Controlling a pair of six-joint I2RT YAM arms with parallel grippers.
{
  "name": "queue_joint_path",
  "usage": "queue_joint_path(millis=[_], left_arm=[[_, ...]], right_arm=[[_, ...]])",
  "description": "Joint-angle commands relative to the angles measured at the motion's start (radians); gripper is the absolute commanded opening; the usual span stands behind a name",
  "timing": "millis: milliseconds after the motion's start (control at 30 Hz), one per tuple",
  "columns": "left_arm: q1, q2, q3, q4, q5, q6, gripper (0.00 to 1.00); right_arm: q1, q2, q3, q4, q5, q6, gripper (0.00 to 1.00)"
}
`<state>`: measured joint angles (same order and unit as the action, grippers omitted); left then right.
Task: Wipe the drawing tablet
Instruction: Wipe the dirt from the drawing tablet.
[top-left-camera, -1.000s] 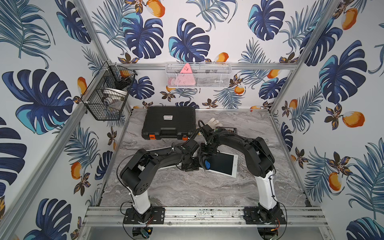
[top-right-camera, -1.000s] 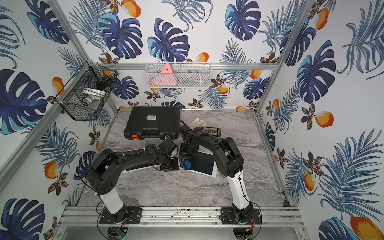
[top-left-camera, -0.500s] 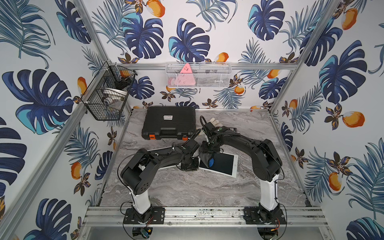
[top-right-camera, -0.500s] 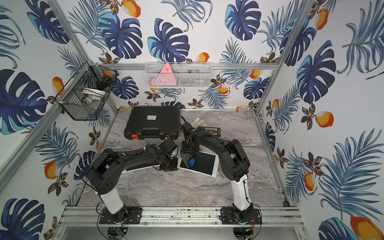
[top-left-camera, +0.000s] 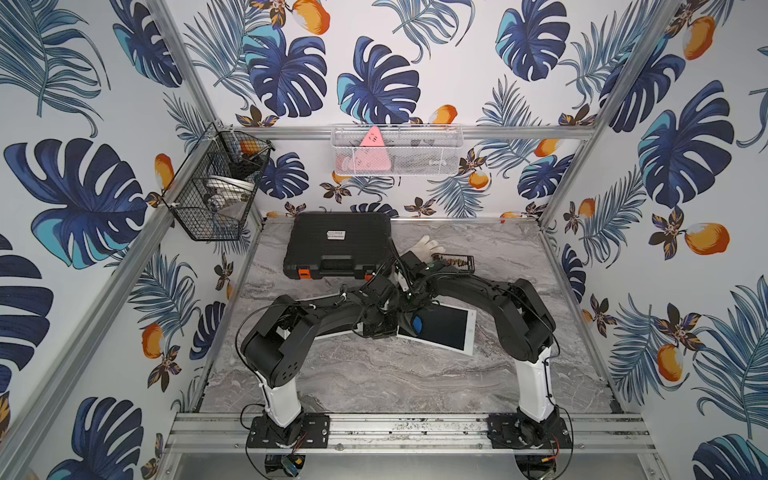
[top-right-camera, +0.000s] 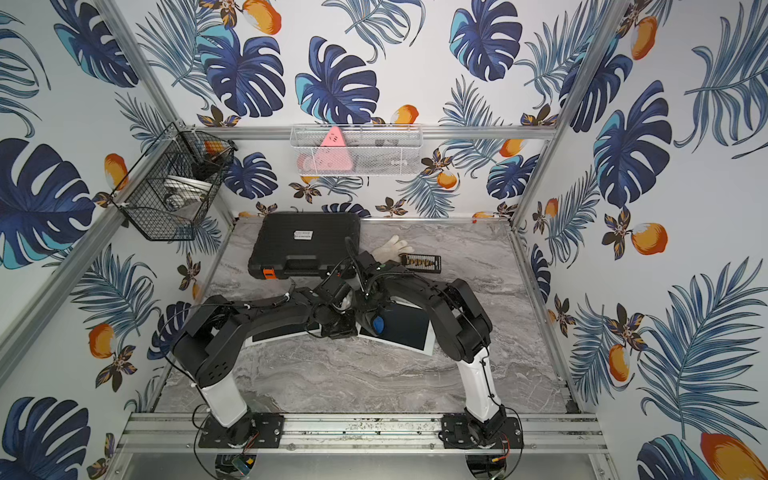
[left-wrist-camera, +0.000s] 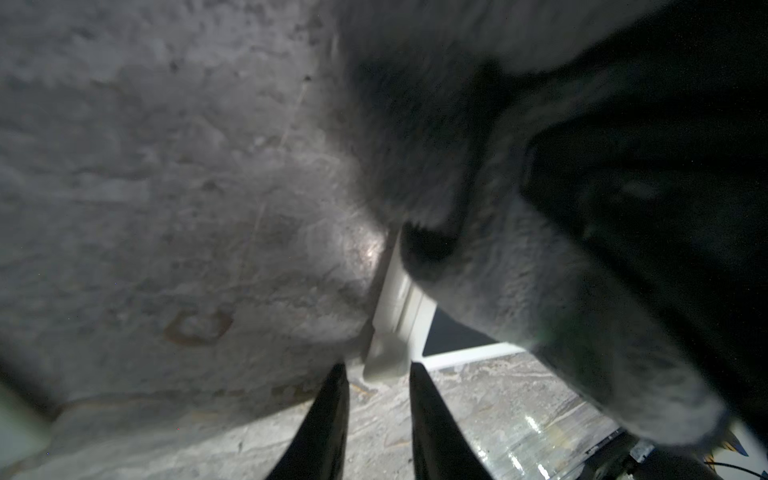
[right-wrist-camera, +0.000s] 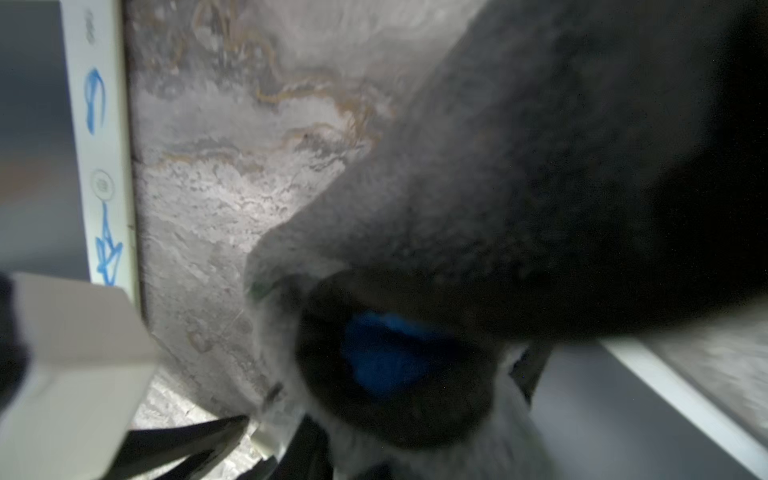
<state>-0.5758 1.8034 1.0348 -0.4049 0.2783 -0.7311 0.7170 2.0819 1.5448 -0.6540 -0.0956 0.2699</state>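
Observation:
The drawing tablet (top-left-camera: 449, 328) (top-right-camera: 409, 330), a white frame round a dark screen, lies right of the table's middle. A grey cloth (top-left-camera: 406, 320) (top-right-camera: 368, 322) with a blue patch is bunched on its left end. My right gripper (top-left-camera: 409, 311) (top-right-camera: 368, 311) points down into the cloth and is part open around it. In the right wrist view the cloth (right-wrist-camera: 415, 228) hides the jaws. My left gripper (top-left-camera: 380, 328) (left-wrist-camera: 377, 366) is low at the tablet's near left corner. Its fingers (left-wrist-camera: 332, 415) are closing either side of the white corner (left-wrist-camera: 386, 365), with the cloth (left-wrist-camera: 540, 299) hanging just beyond.
A second tablet (top-right-camera: 282, 336) lies under my left arm, with blue marks on its white frame (right-wrist-camera: 102, 124). Behind the arms are a black case (top-left-camera: 338, 245), a white glove (top-left-camera: 424, 245) and a small black rack (top-left-camera: 455, 262). Wire baskets hang on the left wall (top-left-camera: 216, 187) and back wall (top-left-camera: 397, 149).
My right arm has shifted slightly over the tablet's left end, and the cloth stays about where it was. The left arm has hardly moved.

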Motion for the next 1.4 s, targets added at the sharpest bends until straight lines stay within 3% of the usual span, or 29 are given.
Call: queue_joint_path(millis=[0, 300, 533, 833, 1100, 1233, 1367], left_arm=[[0.002, 0.034, -0.01, -0.078, -0.114, 0.023, 0.28], [-0.002, 0.063, -0.019, -0.112, -0.149, 0.032, 0.22], [-0.033, 0.109, -0.023, -0.142, -0.198, 0.03, 0.18], [-0.061, 0.151, -0.041, -0.167, -0.235, 0.027, 0.17], [-0.06, 0.162, -0.021, -0.169, -0.225, 0.029, 0.18], [-0.059, 0.166, -0.012, -0.181, -0.239, 0.033, 0.18], [-0.058, 0.157, -0.02, -0.183, -0.248, 0.03, 0.18]], right_arm=[[0.01, 0.007, 0.0, 0.002, -0.014, -0.003, 0.28], [0.03, 0.023, -0.047, 0.013, -0.036, 0.02, 0.28], [0.028, 0.061, -0.036, 0.0, 0.026, 0.054, 0.01], [-0.07, 0.101, 0.045, -0.034, 0.073, 0.123, 0.0], [0.025, 0.058, -0.023, 0.02, -0.055, 0.133, 0.0], [0.038, 0.017, -0.107, 0.054, -0.048, 0.185, 0.0], [0.003, 0.035, -0.079, 0.018, -0.026, 0.17, 0.0]])
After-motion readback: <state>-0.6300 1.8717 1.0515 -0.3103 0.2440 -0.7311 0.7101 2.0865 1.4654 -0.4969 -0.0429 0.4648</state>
